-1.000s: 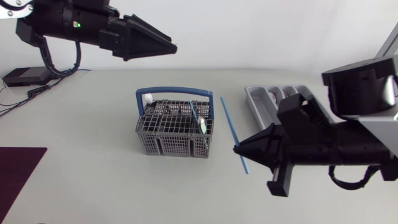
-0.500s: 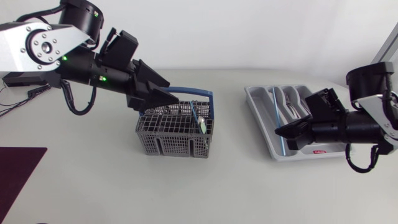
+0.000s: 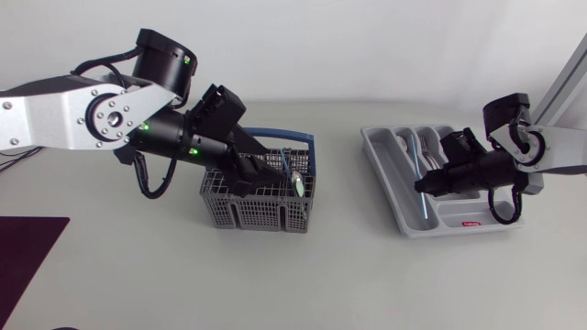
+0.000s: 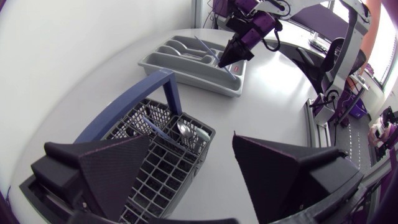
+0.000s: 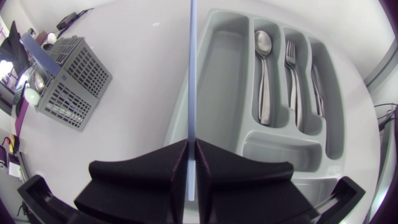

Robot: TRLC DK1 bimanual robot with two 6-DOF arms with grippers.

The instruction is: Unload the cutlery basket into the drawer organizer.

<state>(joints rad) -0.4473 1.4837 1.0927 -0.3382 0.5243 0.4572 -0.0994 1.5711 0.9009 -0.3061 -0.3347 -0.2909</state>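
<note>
The grey cutlery basket (image 3: 260, 194) with a blue handle (image 3: 280, 135) stands mid-table and holds a spoon (image 3: 298, 183) and other pieces. My left gripper (image 3: 249, 172) hangs open just over its left half; in the left wrist view the basket (image 4: 163, 163) lies between the spread fingers (image 4: 106, 171). The grey drawer organizer (image 3: 404, 218) sits to the right with a spoon (image 5: 263, 65), a fork (image 5: 292, 71) and a knife (image 5: 316, 87) in its slots. My right gripper (image 3: 425, 184) is shut on a long blue stick (image 5: 192, 68) over the organizer's left long compartment (image 5: 221, 81).
A dark maroon mat (image 3: 26, 249) lies at the table's front left corner. Bare tabletop separates the basket from the organizer. The basket (image 5: 62, 81) lies well off to the side in the right wrist view.
My left arm swung down from the back onto the basket, its fingers open. My right arm carried the blue stick from beside the basket rightward over the organizer.
</note>
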